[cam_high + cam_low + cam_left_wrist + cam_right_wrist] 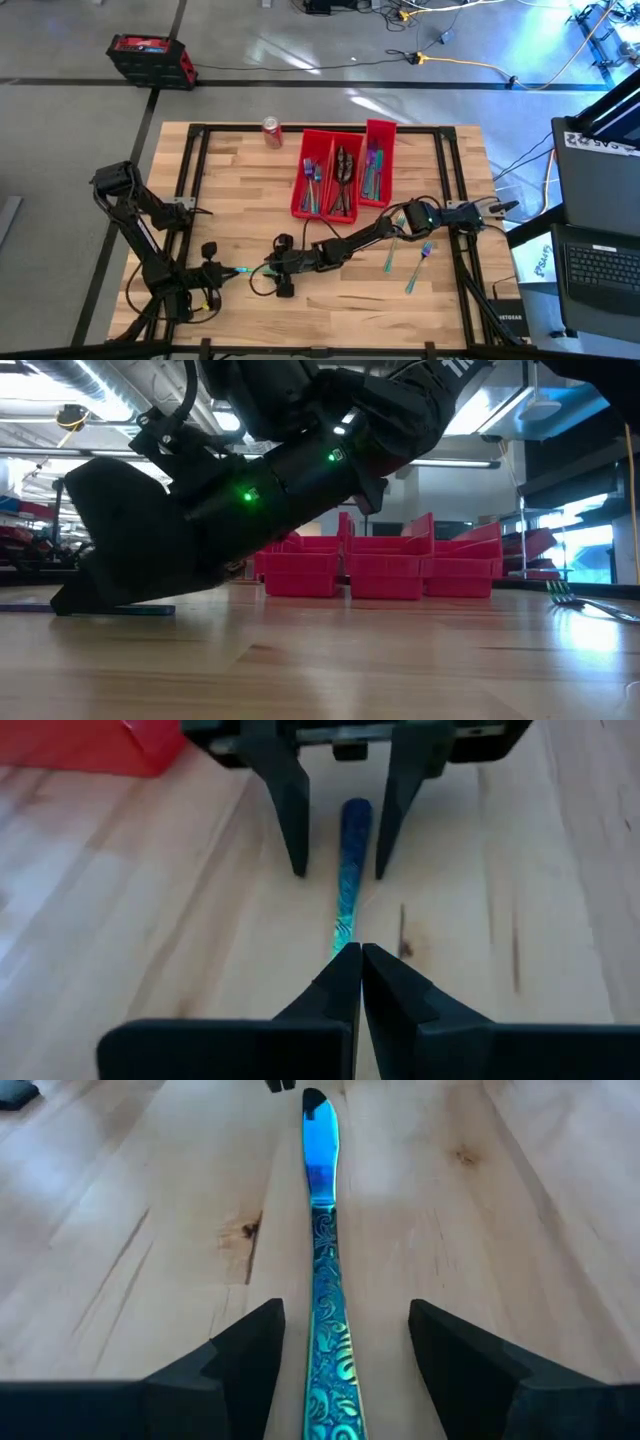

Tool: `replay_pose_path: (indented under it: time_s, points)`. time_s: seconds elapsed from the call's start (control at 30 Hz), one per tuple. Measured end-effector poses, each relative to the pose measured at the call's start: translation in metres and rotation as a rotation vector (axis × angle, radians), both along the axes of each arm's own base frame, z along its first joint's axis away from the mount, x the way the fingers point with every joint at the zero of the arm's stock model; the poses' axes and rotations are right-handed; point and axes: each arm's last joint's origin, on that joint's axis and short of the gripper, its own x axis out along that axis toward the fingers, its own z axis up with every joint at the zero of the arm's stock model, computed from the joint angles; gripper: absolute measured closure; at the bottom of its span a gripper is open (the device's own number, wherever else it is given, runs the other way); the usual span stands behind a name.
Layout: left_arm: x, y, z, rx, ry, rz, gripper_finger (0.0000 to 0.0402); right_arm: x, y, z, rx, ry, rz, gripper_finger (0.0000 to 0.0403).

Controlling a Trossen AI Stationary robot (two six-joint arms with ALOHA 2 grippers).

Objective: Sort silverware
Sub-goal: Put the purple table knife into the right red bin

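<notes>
The wooden table (240, 190) carries everything, and the three long red bins (388, 135) standing side by side near its far edge serve as the reference here.

The right arm reaches in from the bins' right side and stretches across the table in front of them, on the side away from the soda can. It ends at the right gripper (268, 268), which sits low over the wood in front of the bins and off their left corner. The left arm stands well to the left of the bins. Its left gripper (350, 960) points toward the right gripper, nose to nose with it, and lies farther from the bins than the right one.

The bins hold sorted silverware (343, 170), with teal-blue pieces in the outer two and darker pieces in the middle one. A red soda can (271, 131) stands just beyond the bins' left corner.

One iridescent blue-green knife (325, 1280) lies flat on the table between the two grippers, in front of the bins and to their left. The right gripper's fingers (250, 1340) are spread apart on either side of the knife's patterned handle, with bare wood showing between each finger and the metal. The left gripper's fingers are pressed together with nothing between them, and their tips sit right at the knife's blade end. I cannot tell whether they touch it.

Two more teal forks (390, 258) (420, 265) lie loose on the wood in front of the bins' right end, near each other and well apart from the knife.
</notes>
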Motion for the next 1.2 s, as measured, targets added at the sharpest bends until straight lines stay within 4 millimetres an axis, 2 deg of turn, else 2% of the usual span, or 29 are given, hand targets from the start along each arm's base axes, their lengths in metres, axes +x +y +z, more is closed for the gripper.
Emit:
replay_pose_path:
  time_s: [0.2, 0.4, 0.53, 0.7, 0.83, 1.2]
  points:
    - [-0.007, -0.004, 0.0, -0.004, 0.02, -0.04, 0.0402, -0.001, 0.006, 0.001, -0.015, -0.013, -0.007, 0.0201]
    - [-0.012, -0.001, -0.002, -0.013, 0.025, -0.017, 0.0402, 0.002, 0.012, 0.009, 0.013, -0.125, -0.037, 0.0201]
    - [-0.014, -0.001, -0.002, -0.021, 0.054, -0.023, 0.0402, -0.001, 0.011, -0.001, 0.001, -0.114, -0.079, 0.0201]
    - [-0.015, -0.001, -0.004, -0.034, 0.106, -0.034, 0.0402, -0.019, 0.01, -0.019, 0.047, -0.17, -0.141, 0.0201]
    - [-0.015, -0.002, -0.004, -0.036, 0.106, -0.034, 0.0402, -0.027, 0.015, -0.02, 0.085, -0.269, -0.14, 0.0201]
    - [-0.016, -0.002, -0.004, -0.021, 0.127, -0.053, 0.0402, -0.036, 0.014, -0.03, -0.014, -0.221, -0.073, 0.0201]
